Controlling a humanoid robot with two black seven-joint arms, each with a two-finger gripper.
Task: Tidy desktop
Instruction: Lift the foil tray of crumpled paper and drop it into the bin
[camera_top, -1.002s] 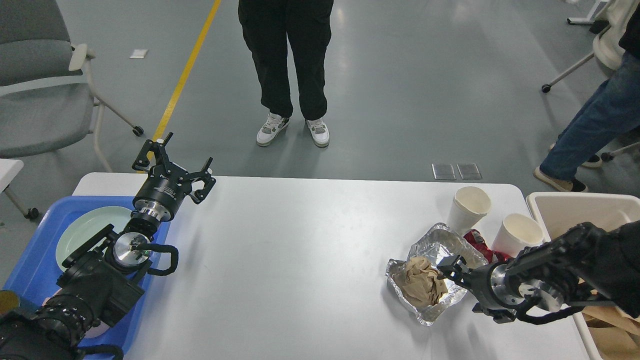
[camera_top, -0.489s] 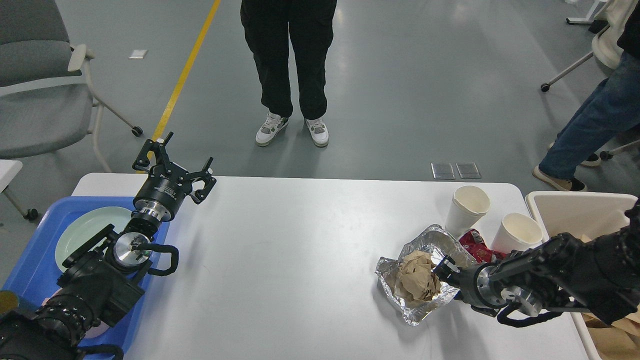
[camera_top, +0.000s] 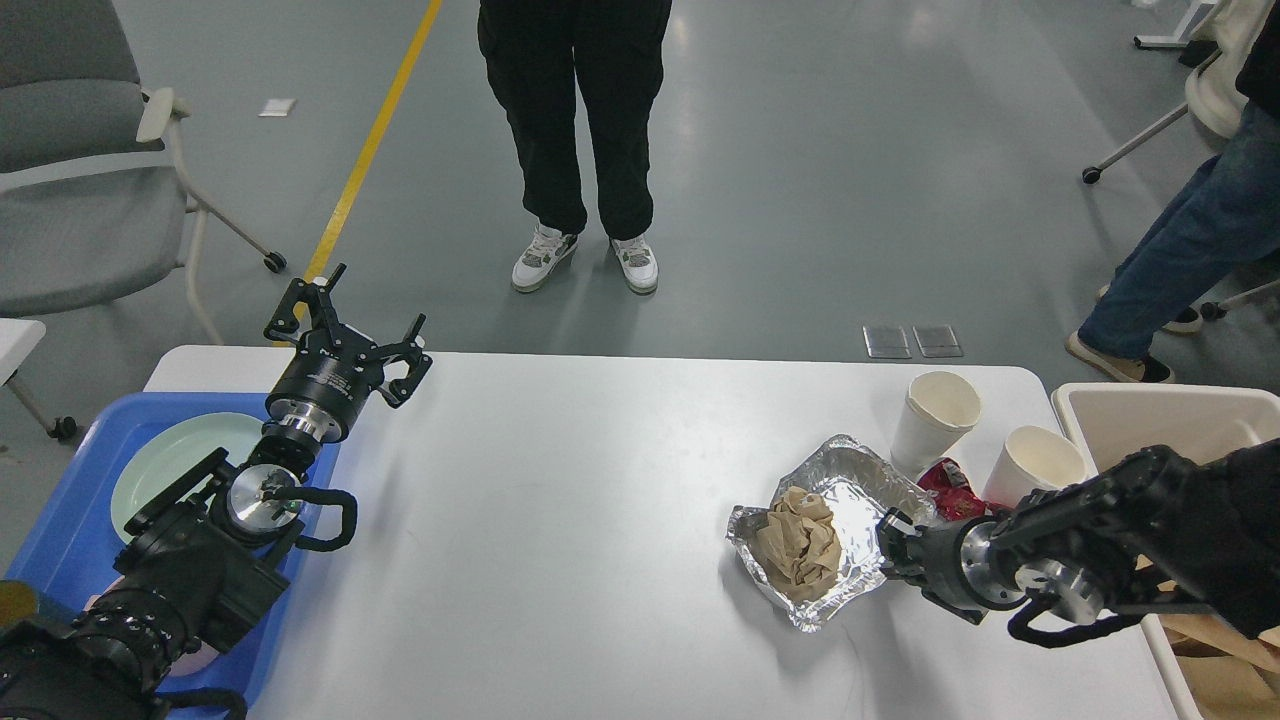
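Now the step in hand looks to be clearing the rubbish at about four o'clock on the desktop (camera_top: 600, 520), the white matte tabletop with rounded corners that fills the lower half of the view. My right gripper (camera_top: 893, 545) sits against the right rim of the foil tray (camera_top: 850, 490); it is seen dark and end-on, but its fingers are clamped on the rim. My left gripper (camera_top: 345, 335) hangs at ten o'clock with fingers spread, holding nothing, above the edge of the blue tray (camera_top: 60, 540) that carries a pale green plate (camera_top: 170, 460).

The foil tray is thin, crinkled and shiny, its rim bent out of shape, and a crumpled brown paper wad (camera_top: 797, 535) lies inside. Two white paper cups (camera_top: 935, 415) stand just beyond, a red wrapper (camera_top: 948, 490) between them.

Next, probably, comes a level carry to the beige bin (camera_top: 1150, 410) at three o'clock, since soft foil may fold and spill the paper.
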